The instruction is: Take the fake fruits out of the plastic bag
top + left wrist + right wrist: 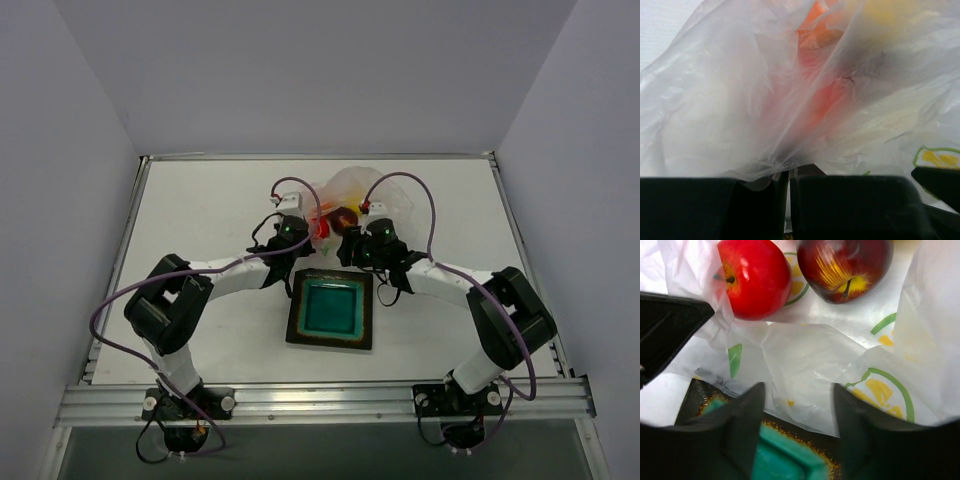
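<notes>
**Inventory, largest first**

1. Flat white desk [200, 210]. It has pale walls at the left, right and back, and a metal rail along the near edge. Only the overhead view shows me much of its bare surface, which runs wide on both sides of the arms out to the raised side edges.
2. Thin, transparent, wrinkled plastic bag [385, 190]. It lies at the far middle of the desk, just beyond the plate. From overhead it is a pale heap. The wrist views add its print of green rings around yellow patches, too fragmentary for me to read.
3. Square teal plate with a dark rim [331, 276]. It sits between the two arms. The right wrist view shows the bag's film draped onto its far rim.
4. Left gripper [789, 192]. Its fingers are pressed together, pinching a gathered fold of the plastic bag. Only its own camera shows me this.
5. Right gripper [800, 415]. Its fingers are spread over loose film above the plate's rim, and it holds nothing.
6. Small glossy bright red fruit [752, 277] and dark red fruit [845, 267]. They lie side by side on the film at the bag's near edge, between the grippers. I cannot tell whether a layer of film covers them.
7. Orange fruit [815, 20] and yellow fruit [885, 12]. Both are blurred colours behind the film, inside the bag, seen from the left wrist.
</notes>
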`<action>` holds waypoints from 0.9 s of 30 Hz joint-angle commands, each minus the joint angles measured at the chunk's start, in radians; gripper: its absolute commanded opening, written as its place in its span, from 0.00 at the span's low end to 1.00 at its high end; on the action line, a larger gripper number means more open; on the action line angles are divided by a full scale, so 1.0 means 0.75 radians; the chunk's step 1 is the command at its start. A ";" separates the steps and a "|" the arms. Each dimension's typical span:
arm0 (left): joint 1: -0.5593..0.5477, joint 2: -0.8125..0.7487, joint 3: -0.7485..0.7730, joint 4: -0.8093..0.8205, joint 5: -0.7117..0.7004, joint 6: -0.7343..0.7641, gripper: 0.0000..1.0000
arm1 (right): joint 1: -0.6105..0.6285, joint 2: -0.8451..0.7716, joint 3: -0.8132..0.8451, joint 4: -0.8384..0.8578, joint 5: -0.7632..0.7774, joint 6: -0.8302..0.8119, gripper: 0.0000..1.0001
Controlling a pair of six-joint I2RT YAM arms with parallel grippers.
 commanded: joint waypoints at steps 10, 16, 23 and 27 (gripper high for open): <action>0.014 -0.163 -0.122 0.308 0.154 -0.074 0.02 | 0.016 -0.162 0.167 -0.126 0.008 0.018 0.50; 0.017 -0.157 -0.167 0.384 0.180 -0.076 0.02 | 0.010 0.041 0.284 -0.083 0.239 0.018 0.38; 0.023 -0.147 -0.193 0.388 0.217 -0.025 0.02 | -0.023 0.192 0.431 -0.089 0.313 -0.066 0.70; 0.021 -0.157 -0.214 0.392 0.240 0.012 0.02 | -0.043 0.282 0.488 -0.132 0.272 -0.111 0.87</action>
